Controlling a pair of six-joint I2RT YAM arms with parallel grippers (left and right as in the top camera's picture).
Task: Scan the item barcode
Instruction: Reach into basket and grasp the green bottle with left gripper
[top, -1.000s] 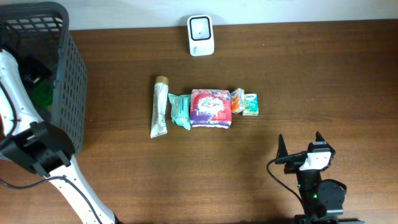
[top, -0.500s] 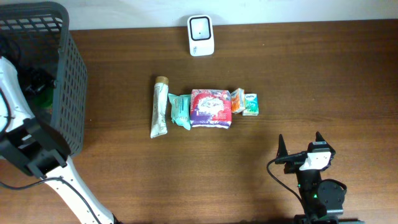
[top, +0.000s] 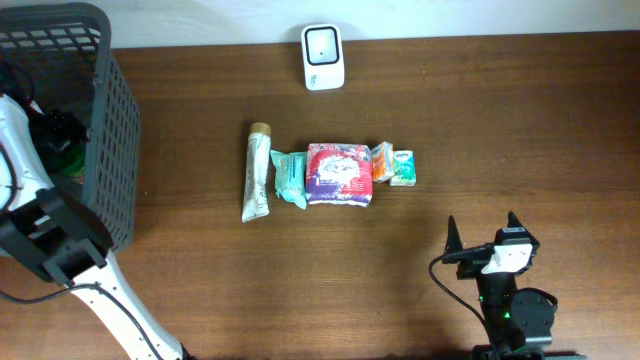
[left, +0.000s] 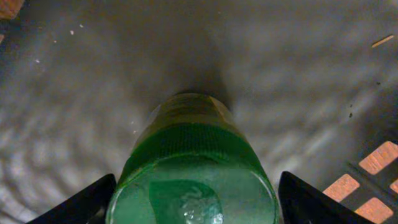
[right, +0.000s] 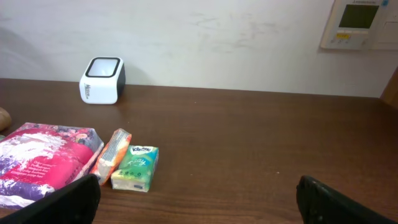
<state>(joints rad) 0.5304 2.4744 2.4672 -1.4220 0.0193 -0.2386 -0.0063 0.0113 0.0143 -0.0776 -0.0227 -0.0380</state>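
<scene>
L arm (top: 25, 165): white links, black joints + cable; R arm (top: 512, 300): black, white wrist block, green LED.

Far left, a dark grey mesh basket (top: 100, 90) holds a translucent green bottle (left: 193, 180) with a ribbed cap. On the brown wood table (top: 500, 120) are a white scanner (top: 323, 56) with a black window, a cream tube (top: 257, 180), a teal packet (top: 290, 178), a pink-and-purple floral pack (top: 338, 173), an orange packet (top: 382, 161) and a green tissue pack (top: 402, 168).
</scene>
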